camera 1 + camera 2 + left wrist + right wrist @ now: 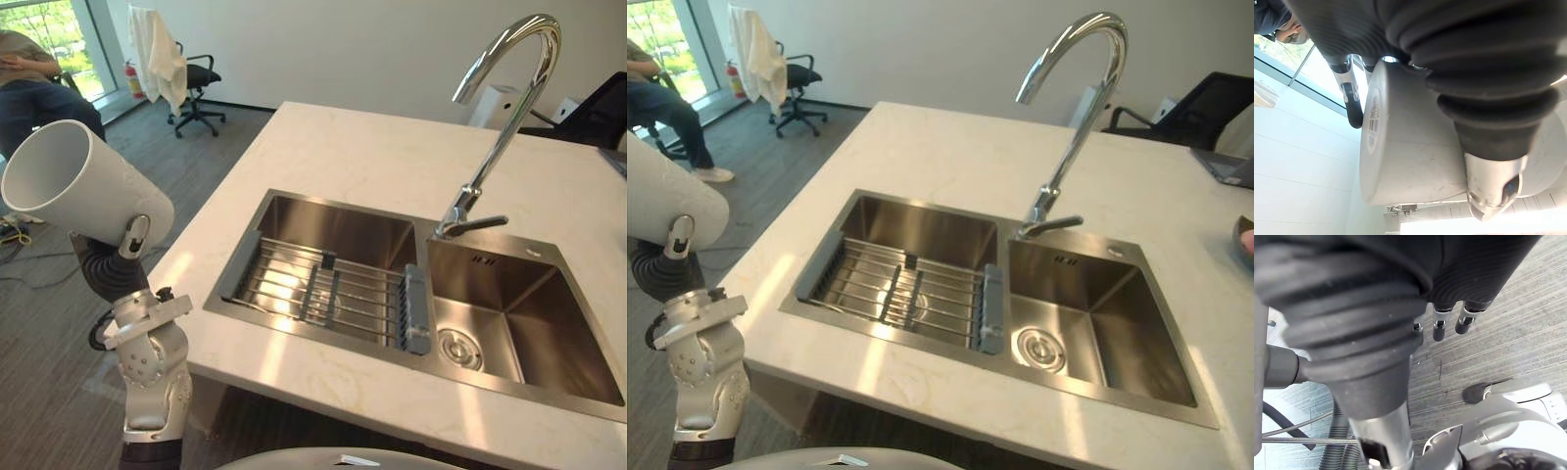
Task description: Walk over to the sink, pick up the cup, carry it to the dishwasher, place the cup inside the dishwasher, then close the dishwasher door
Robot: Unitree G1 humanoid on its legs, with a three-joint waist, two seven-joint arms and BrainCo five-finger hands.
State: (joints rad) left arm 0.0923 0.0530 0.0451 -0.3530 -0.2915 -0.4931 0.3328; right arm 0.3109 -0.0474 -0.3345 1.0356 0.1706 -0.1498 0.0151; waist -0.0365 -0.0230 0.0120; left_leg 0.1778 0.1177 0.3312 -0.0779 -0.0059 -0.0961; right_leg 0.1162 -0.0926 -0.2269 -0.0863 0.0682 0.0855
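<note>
One white cup (78, 186) in my left hand (134, 237), fingers (1352, 98) curled round it, held clear of the surface (372, 157) for carrying. Right hand (1442, 320) hangs slack.

The cup (83, 186) is plain white, and the worktop (372, 147) is cream with faint pale veining. The sink (338, 225) and tap (513, 119) are bright silver steel; the floor (49, 323) is dark grey with fine streaks.

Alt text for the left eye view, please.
The robot's left hand holds a white cup tilted, raised beside a pale counter. The counter has a steel double sink with a rack in one basin and a curved faucet.
</note>
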